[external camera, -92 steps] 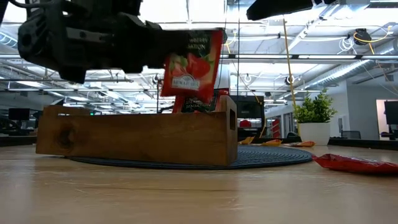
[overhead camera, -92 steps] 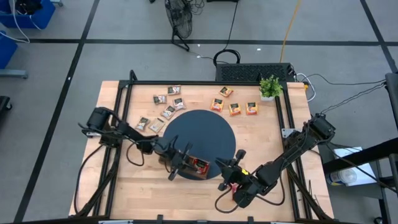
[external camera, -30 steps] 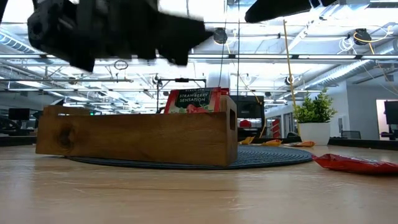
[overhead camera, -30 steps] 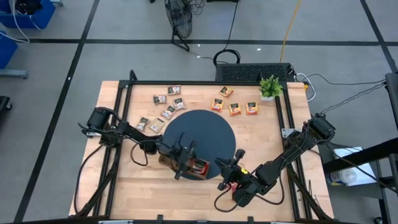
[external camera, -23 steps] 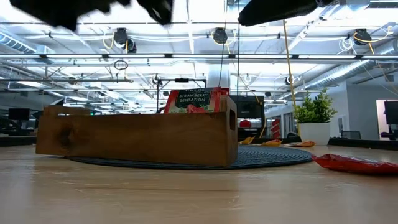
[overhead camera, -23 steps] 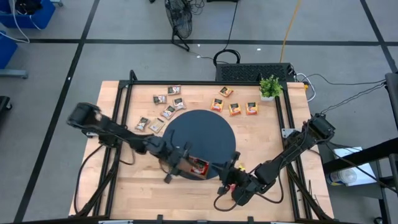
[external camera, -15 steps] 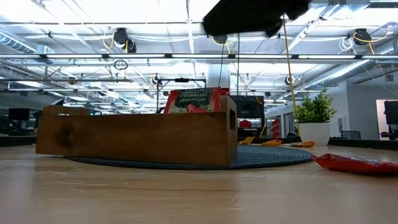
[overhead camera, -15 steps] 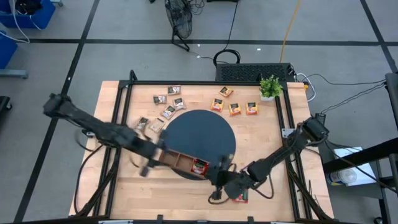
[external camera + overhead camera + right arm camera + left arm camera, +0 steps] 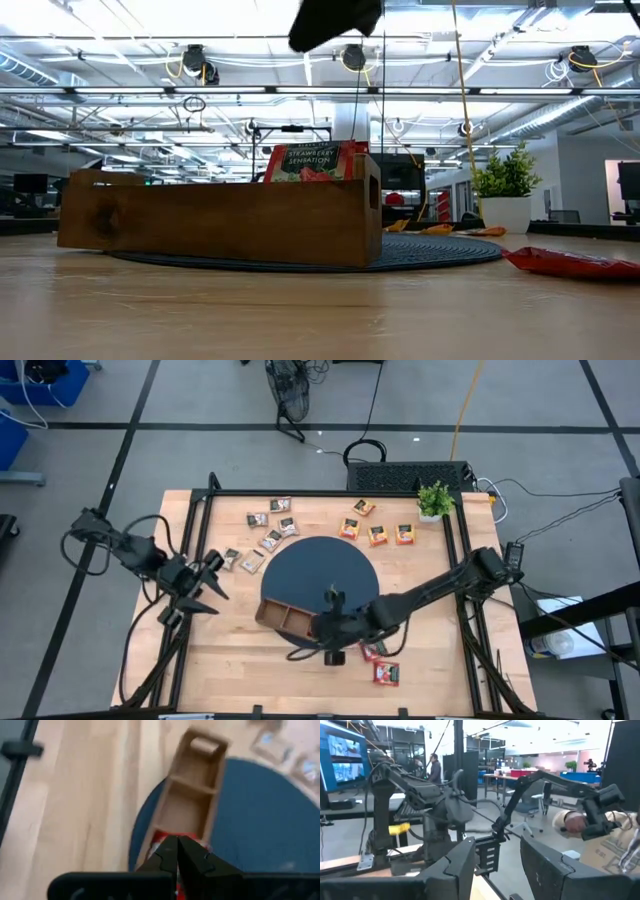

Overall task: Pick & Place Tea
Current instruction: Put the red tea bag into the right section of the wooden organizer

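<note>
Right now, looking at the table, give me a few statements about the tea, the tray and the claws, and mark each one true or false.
1. A red sachet stands in the wooden tray. True.
2. The right claw is shut, above the tray end that holds red tea. True.
3. The left claw grips a red sachet. False: its fingers stand apart with nothing between them, over bare wood off the dark round mat.
4. All three tray compartments hold tea. False: the wrist view shows two compartments empty.
5. Two red sachets lie on the table near its front edge. True.
6. The potted plant stands on the mat. False: it stands at the table's far right corner.
</note>
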